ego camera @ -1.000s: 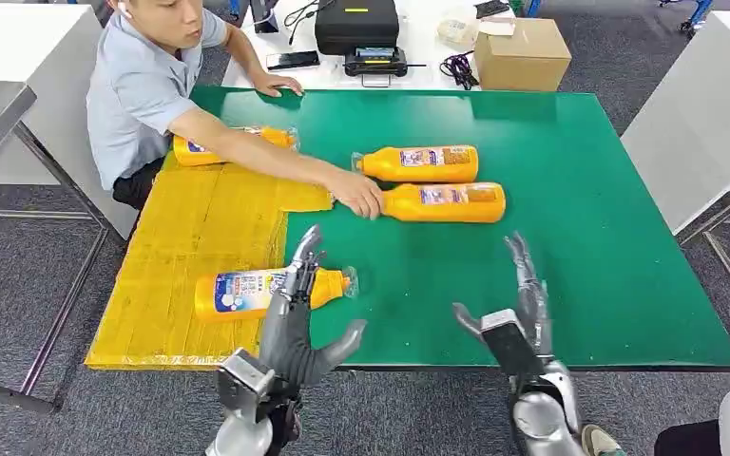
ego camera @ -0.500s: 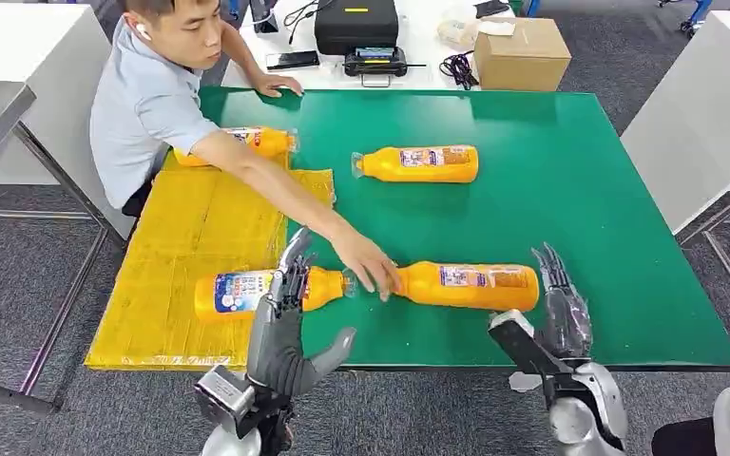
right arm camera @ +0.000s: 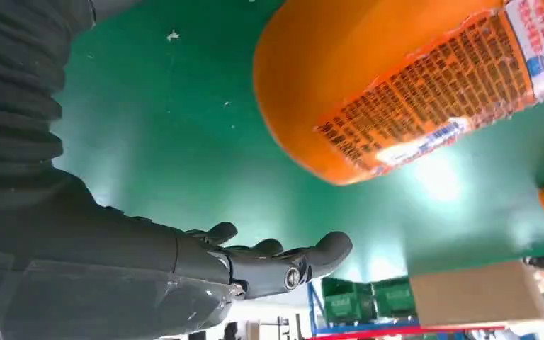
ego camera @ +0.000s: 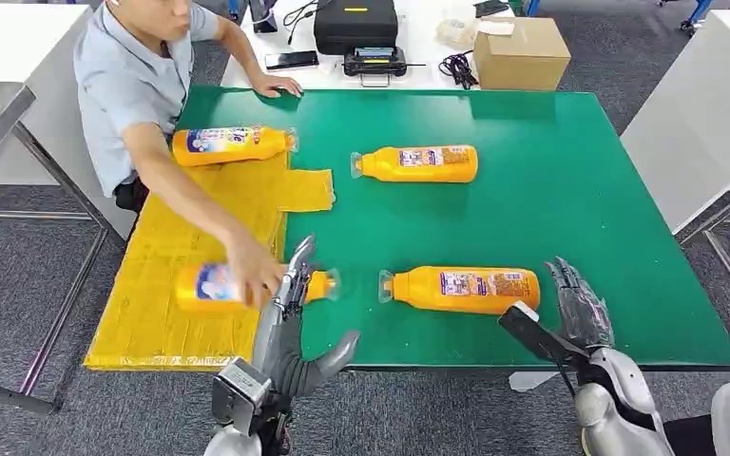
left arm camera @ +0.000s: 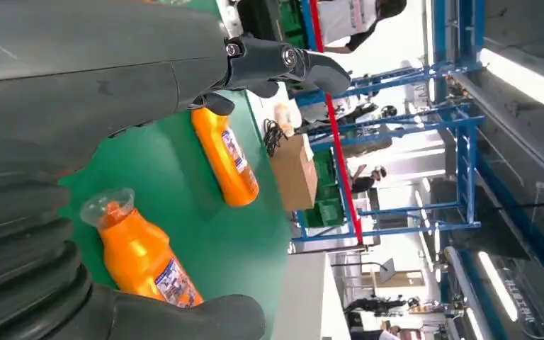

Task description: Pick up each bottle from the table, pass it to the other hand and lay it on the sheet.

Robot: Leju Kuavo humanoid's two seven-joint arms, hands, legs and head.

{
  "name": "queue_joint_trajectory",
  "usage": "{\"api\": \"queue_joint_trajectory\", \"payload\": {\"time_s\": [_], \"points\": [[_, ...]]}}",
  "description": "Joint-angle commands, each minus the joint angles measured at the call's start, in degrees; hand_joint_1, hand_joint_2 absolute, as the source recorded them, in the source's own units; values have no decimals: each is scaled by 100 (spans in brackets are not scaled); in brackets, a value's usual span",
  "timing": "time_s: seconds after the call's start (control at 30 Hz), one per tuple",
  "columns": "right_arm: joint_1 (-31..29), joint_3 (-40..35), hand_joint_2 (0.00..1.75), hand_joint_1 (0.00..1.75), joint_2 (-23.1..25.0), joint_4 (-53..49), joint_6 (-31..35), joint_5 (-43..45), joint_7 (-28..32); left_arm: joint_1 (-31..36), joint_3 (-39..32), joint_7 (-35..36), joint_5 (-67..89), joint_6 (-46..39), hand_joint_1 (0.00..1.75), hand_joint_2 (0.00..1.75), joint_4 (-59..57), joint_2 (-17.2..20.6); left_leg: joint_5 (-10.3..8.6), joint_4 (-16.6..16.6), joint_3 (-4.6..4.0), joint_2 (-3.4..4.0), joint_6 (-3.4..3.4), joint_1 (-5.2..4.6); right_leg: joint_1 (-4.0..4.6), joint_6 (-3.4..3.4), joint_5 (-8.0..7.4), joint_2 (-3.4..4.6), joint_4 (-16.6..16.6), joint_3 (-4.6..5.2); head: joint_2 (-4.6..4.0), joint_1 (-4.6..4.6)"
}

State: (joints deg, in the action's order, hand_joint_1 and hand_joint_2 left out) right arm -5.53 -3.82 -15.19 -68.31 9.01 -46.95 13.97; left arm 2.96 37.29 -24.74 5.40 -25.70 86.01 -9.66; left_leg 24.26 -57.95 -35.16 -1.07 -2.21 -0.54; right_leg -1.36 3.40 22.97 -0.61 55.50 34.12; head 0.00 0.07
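Head view: we see the nearest bottle (ego camera: 461,288) lying on its side on the green counter (ego camera: 570,190), cap toward the robot's left, base just beside the right robot hand (ego camera: 580,309). We judge it lies here so that this robot hand can take it first; the right wrist view shows its base (right arm camera: 397,85) close above the spread fingers (right arm camera: 283,265), apart from them. The right robot hand is released, holding nothing.

A second bottle (ego camera: 416,163) lies farther back on the bare green, well apart from both hands, apparently awaiting a later turn.

The left robot hand (ego camera: 285,323) stands at the near edge beside the yellow sheet (ego camera: 200,218), fingers extended and thumb apart, also released and empty. We judge this a receiving posture, since the task has each bottle passed across before it is laid down. In the left wrist view its fingers (left arm camera: 276,60) reach over the green surface with both counter bottles beyond.

Two bottles are on the sheet: one at its far end (ego camera: 233,145), lying flat, and a blurred one at its near end (ego camera: 211,287) under a person's hand (ego camera: 255,275), just beside the left fingertips. We cannot tell whether the person is placing or removing it.

Behind the counter stand a cardboard box (ego camera: 521,52) and a black case (ego camera: 356,24).
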Motion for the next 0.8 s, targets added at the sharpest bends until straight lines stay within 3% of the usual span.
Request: {"api": "queue_joint_trajectory", "payload": {"time_s": [0.03,0.5,0.8], "points": [[-683,-756,175,0,-58,788,-147,-21,-7,246,148,39,-11,28,0,175,-371,125,9,1,21,23,11,8,9,-13,0,20,-7,-18,0,0],[-493,-1098,175,0,-107,228,-123,-26,-1,255,202,29,120,-36,0,175,-381,122,11,1,26,15,14,7,8,-17,6,12,-4,-23,0,0],[-695,-1223,175,0,-132,470,-251,43,-75,290,246,52,128,-17,0,175,-433,125,10,0,23,17,13,7,8,-16,4,16,-4,-20,0,0]]}}
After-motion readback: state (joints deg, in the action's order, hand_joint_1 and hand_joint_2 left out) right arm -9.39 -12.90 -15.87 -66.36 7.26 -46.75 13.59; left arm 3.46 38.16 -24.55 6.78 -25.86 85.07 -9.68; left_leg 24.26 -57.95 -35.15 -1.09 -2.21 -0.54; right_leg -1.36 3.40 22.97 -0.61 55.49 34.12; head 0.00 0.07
